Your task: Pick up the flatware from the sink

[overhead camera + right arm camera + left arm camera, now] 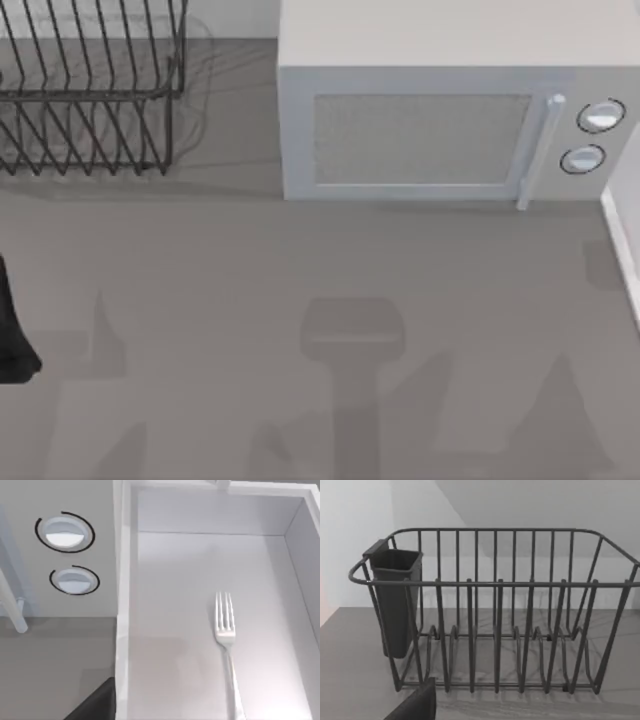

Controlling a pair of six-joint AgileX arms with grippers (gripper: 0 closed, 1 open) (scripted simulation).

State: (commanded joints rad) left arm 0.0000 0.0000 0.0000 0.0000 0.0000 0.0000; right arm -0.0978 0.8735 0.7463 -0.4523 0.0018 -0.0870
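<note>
The flatware (pixel 226 630) is a pale silver fork lying flat on the floor of the white sink (pixel 122 605), tines pointing toward the sink's far wall. In the right wrist view a dark part of my right gripper (pixel 97 705) sits over the counter just outside the sink's rim, beside the microwave, well apart from the fork. In the top view the sink's rim (pixel 622 250) runs along the right edge. My left arm (pixel 12 340) is parked at the table's left edge, and a dark part of my left gripper (pixel 415 705) faces the dish rack.
A white microwave (pixel 430 120) with two round knobs (pixel 64 532) stands at the back, next to the sink. A black wire dish rack (pixel 495 615) with a dark utensil cup (pixel 395 600) occupies the back left. Grey countertop (pixel 300 300) spreads across the middle.
</note>
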